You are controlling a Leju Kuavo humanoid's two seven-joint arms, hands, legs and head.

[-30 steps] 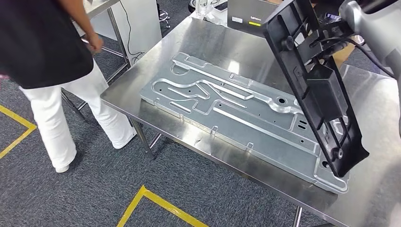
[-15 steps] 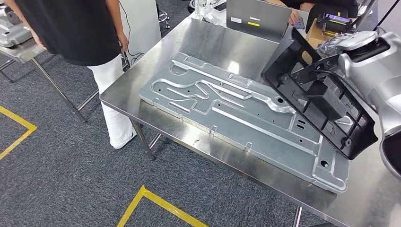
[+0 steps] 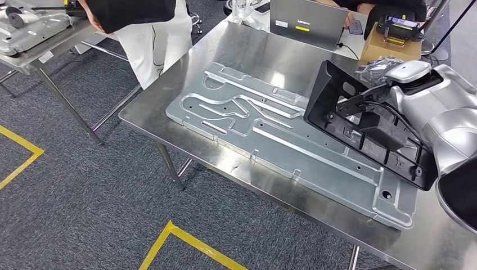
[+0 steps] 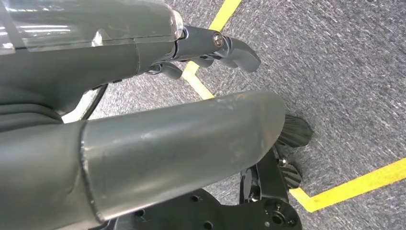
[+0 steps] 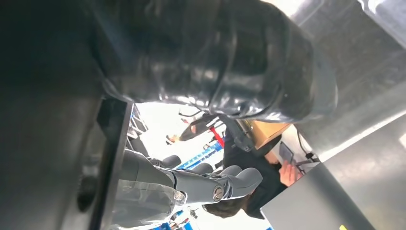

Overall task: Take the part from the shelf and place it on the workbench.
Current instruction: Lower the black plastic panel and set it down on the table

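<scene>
**Lowering the black frame onto the bench**

The right hand grips the flat black plastic frame with ribs and cut-outs, tilted, its lower long edge near or on the pressed grey sheet-metal panel towards the right end of the stainless steel workbench. My judgement: level the frame slowly before letting go, so it settles flat without sliding off the panel. The left hand hangs over the carpet, holding nothing; its finger spread is unclear.
</scene>
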